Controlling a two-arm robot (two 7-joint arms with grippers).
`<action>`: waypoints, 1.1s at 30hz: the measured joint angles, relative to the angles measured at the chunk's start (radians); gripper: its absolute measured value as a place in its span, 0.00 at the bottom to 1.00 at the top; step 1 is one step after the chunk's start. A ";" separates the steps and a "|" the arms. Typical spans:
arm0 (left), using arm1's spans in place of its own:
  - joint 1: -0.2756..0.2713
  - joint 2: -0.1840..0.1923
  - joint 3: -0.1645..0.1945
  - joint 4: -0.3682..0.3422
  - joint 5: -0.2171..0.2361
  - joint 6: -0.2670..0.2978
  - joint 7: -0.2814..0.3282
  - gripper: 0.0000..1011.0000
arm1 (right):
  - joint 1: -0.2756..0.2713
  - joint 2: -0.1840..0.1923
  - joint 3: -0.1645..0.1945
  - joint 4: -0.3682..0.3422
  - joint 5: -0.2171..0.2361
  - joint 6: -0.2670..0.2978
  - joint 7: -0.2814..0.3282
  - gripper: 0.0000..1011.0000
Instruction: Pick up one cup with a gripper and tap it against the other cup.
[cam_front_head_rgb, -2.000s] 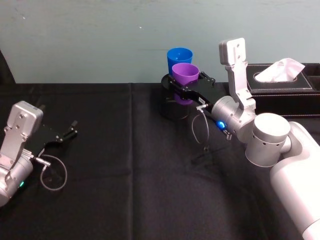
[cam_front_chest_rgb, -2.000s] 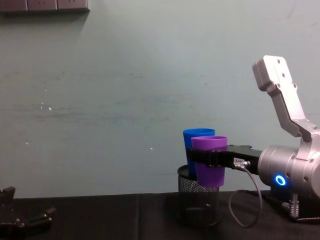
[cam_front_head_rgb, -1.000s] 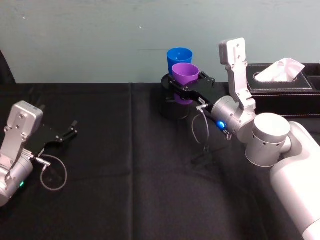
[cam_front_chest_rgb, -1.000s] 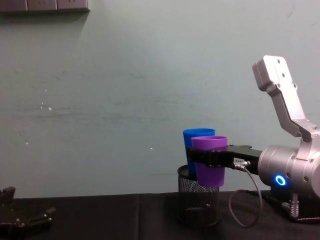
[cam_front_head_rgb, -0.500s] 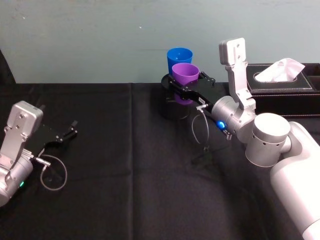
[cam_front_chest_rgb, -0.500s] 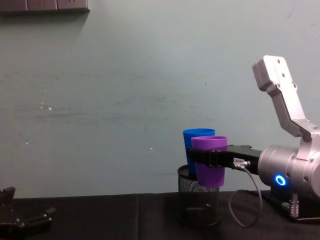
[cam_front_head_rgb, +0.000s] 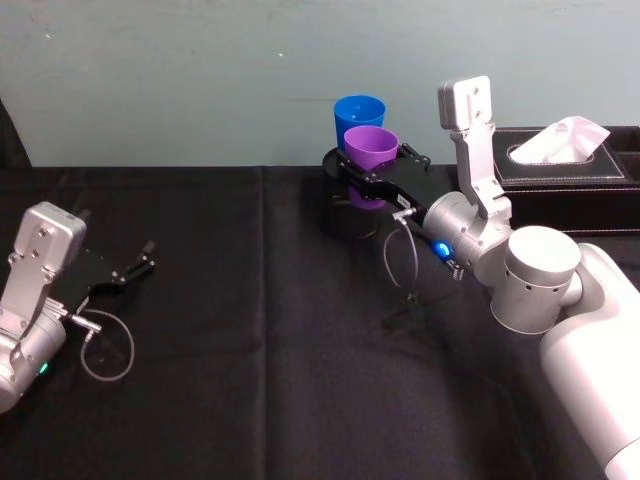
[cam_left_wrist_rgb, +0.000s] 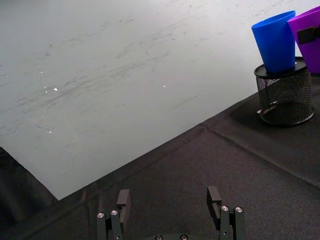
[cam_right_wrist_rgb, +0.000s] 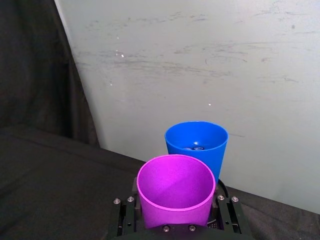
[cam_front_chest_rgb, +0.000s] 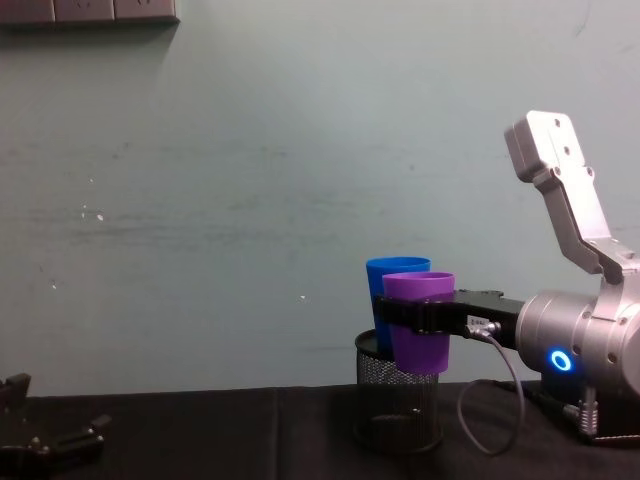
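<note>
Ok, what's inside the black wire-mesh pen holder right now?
The bright blue plastic tumbler stands upright on top of the upturned black wire-mesh pen holder, not inside it. The right gripper holds the purple plastic tumbler beside the blue one.

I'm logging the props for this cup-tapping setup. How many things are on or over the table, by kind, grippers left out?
Cups: 2, the purple cup held in the right gripper and the blue cup standing on the holder.
Mesh pen holders: 1.
Tissue boxes: 1.
Total: 4.
</note>
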 joint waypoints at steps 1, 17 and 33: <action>0.000 0.000 0.000 0.000 0.000 0.000 0.000 0.99 | 0.000 0.000 0.000 0.000 0.000 0.000 0.000 0.73; 0.000 0.000 0.000 0.000 0.000 0.000 0.000 0.99 | 0.000 0.000 0.000 0.000 0.000 0.000 0.000 0.73; 0.000 0.000 0.000 0.000 0.000 0.000 0.000 0.99 | -0.031 0.012 -0.001 -0.049 -0.005 0.007 -0.001 0.73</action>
